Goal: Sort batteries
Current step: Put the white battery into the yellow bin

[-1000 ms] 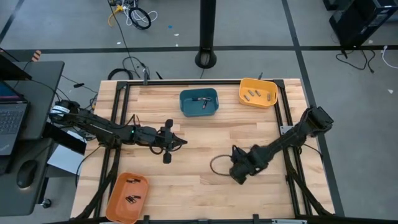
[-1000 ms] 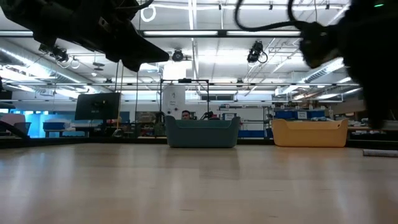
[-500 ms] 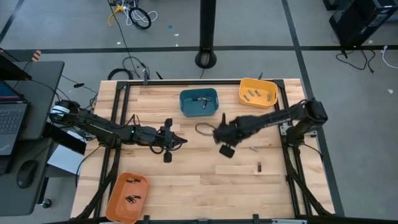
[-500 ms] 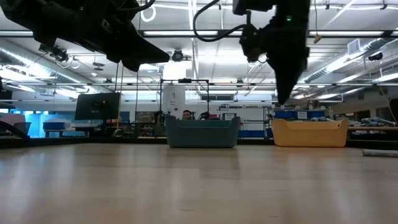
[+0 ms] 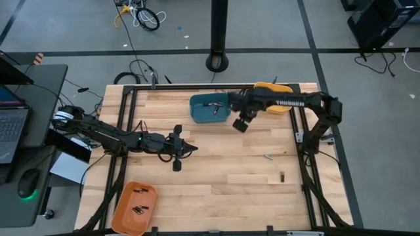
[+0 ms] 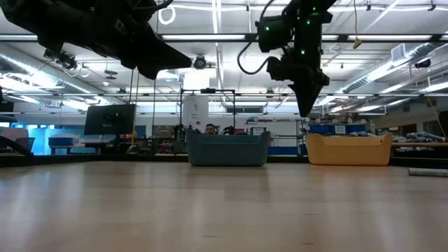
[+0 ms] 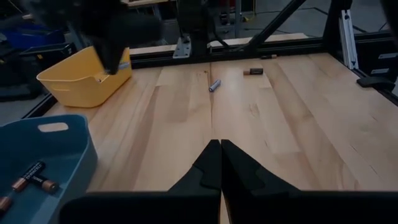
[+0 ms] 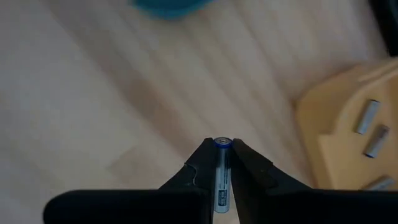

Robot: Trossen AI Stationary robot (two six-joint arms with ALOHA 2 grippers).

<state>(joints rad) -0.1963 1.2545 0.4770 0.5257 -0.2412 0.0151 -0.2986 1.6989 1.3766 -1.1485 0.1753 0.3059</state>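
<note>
Right gripper [image 8: 222, 163] — pinching a silvery battery [image 8: 222, 168], carried within the last second from mid-table up between blue bin [image 5: 209, 109] and yellow bin [image 5: 275, 88]; drop looks near. Two batteries [image 5: 268, 157] remain on the wood (right side). Left gripper [image 7: 220, 163] — pressed together, idle mid-left.

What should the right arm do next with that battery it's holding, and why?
Probably carry it on over the yellow bin before letting go. The right gripper is shut on a silvery battery like the cells in that bin, but in the high view it hangs between the blue bin and the yellow one.
</note>
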